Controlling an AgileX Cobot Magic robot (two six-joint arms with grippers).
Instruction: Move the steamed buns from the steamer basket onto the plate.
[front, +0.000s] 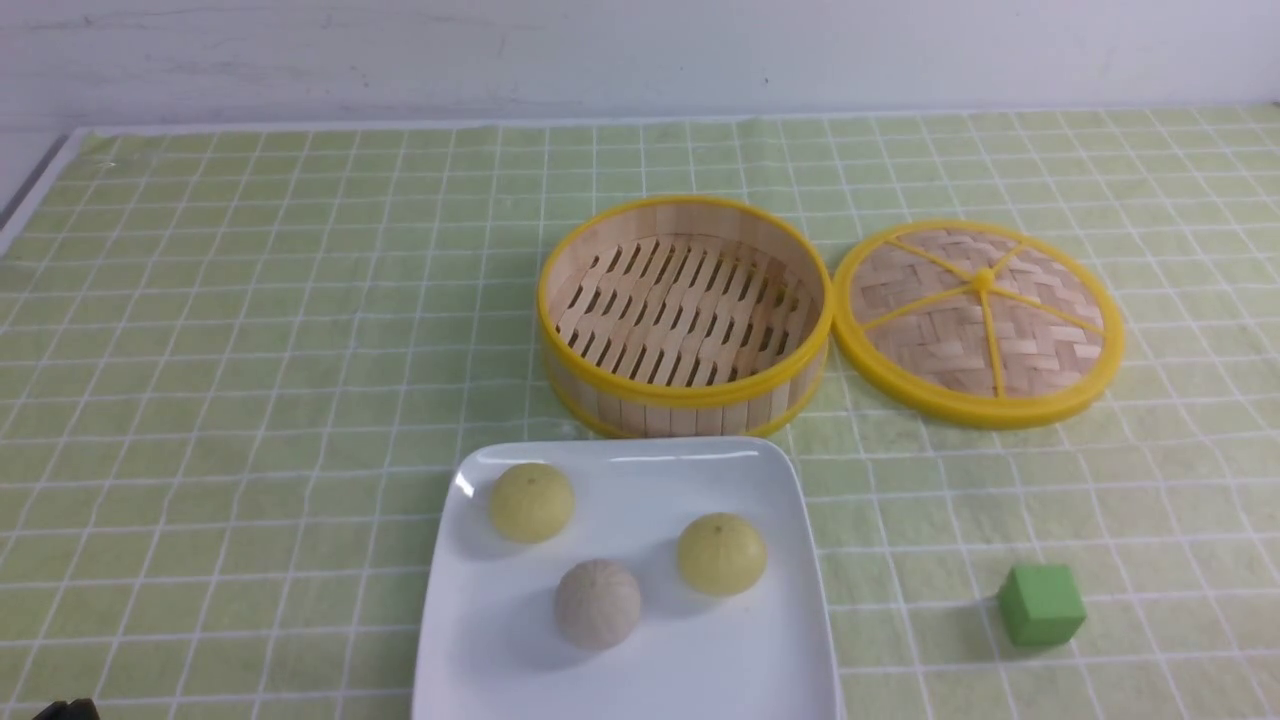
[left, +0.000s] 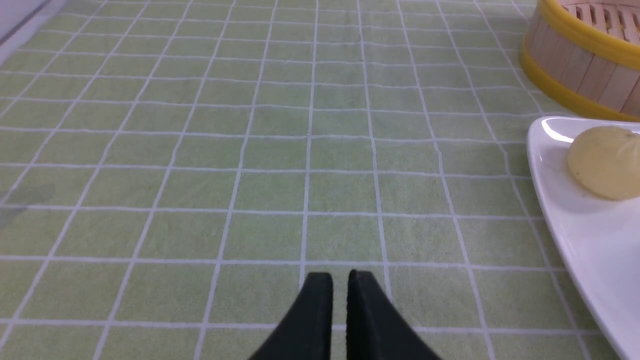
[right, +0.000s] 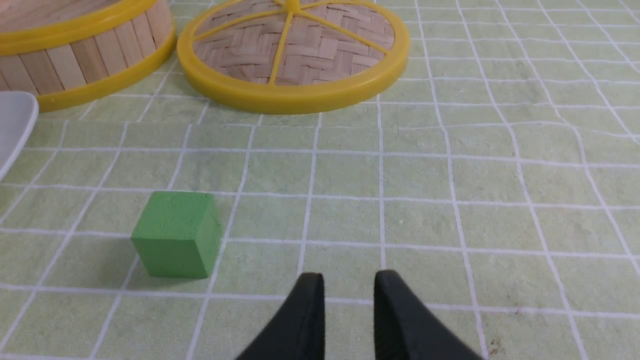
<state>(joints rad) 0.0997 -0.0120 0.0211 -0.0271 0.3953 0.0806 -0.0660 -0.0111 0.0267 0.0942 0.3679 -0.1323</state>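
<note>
Steamed buns (front: 597, 604), three: on square white plate (front: 700, 670), between left claw (left: 340, 276) and right claw (right: 350, 276), both parted, unladen; transfer apparently complete.

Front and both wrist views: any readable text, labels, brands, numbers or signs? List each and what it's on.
None readable. The plate, steamer basket, lid, green cube and buns show no lettering. The checked tablecloth carries only grid lines. Dark marks on the wall form no characters.
</note>
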